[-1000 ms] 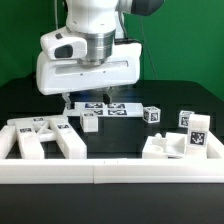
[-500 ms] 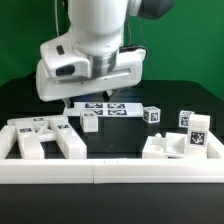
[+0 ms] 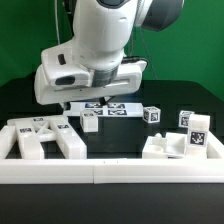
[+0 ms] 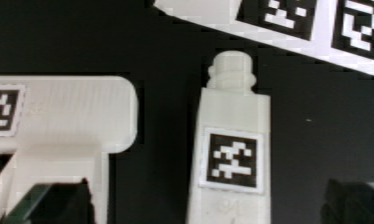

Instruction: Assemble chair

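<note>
Now my pincer (image 4: 210, 203) hangs wide open and empty, one finger (image 4: 51, 200) to each side of the square chair leg (image 4: 232, 140), which lies flat on the black table (image 4: 95, 45) with its peg end toward the marker board (image 4: 273, 15). I should descend centred, clear of the slab (image 4: 68, 115) just beside it. Green wall (image 3: 25, 40) behind; white rail (image 3: 110, 172) in front.

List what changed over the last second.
The arm leaned toward the exterior view's right at the top, and its open gripper stayed at the same height over the square post. Nothing was grasped or released. The other chair parts and the marker board stayed put.
</note>
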Robot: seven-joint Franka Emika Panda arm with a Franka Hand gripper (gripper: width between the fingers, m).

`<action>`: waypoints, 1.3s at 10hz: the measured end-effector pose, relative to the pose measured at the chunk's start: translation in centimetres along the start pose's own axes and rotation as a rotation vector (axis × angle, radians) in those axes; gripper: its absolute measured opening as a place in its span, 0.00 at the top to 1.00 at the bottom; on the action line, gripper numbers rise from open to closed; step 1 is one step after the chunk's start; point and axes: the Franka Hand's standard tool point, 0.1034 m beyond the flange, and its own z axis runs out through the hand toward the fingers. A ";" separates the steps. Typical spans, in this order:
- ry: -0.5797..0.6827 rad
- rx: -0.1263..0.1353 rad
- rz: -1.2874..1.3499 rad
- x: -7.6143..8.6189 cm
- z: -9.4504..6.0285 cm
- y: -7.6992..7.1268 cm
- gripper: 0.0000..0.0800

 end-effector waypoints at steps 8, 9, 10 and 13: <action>-0.149 0.023 0.080 -0.3 1.3 -0.8 0.19; -0.198 0.030 0.075 -0.2 1.3 -1.1 0.19; -0.195 0.027 0.068 0.2 1.2 -1.4 0.19; -0.178 0.021 0.060 0.7 1.4 -1.3 0.19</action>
